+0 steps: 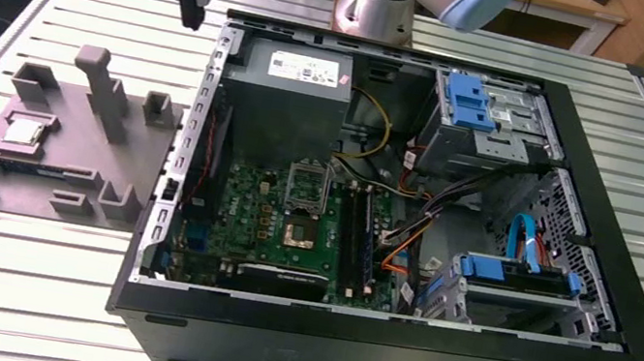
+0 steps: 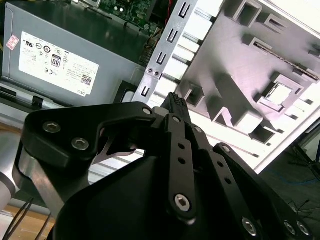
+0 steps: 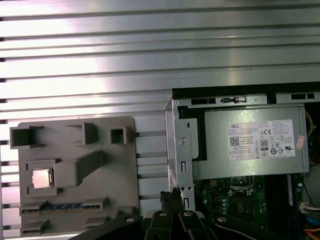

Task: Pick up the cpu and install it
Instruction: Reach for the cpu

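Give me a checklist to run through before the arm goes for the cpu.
1. The cpu lies flat in its recess in the fixture: ok.
2. The gripper carries nothing: ok.
3. The gripper is open for a grasp: not ok, it is shut.
4. The gripper is above the cpu: not ok, it hangs by a corner of the case, apart from the fixture.
5. The socket on the motherboard is empty: ok, as far as the exterior view shows.
6. The socket pins are undamaged: cannot tell.
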Available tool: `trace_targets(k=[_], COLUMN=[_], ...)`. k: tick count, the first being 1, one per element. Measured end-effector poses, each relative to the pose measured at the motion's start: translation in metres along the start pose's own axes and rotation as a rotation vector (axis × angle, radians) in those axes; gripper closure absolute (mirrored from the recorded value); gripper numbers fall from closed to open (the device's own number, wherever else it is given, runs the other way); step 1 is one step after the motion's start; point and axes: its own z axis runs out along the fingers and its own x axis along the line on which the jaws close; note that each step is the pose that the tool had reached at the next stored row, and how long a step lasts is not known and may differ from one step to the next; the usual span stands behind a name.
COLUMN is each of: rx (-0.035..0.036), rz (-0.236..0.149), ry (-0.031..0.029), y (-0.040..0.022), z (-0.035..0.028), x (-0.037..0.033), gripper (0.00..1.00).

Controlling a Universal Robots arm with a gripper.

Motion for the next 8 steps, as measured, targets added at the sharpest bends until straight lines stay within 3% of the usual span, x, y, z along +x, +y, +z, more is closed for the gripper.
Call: trace_targets(k=[8], rx=[0.0], rz=[0.0], ry=[0.0], y=[-0.0001], z=[0.0], x=[0.0017], gripper=[0.9])
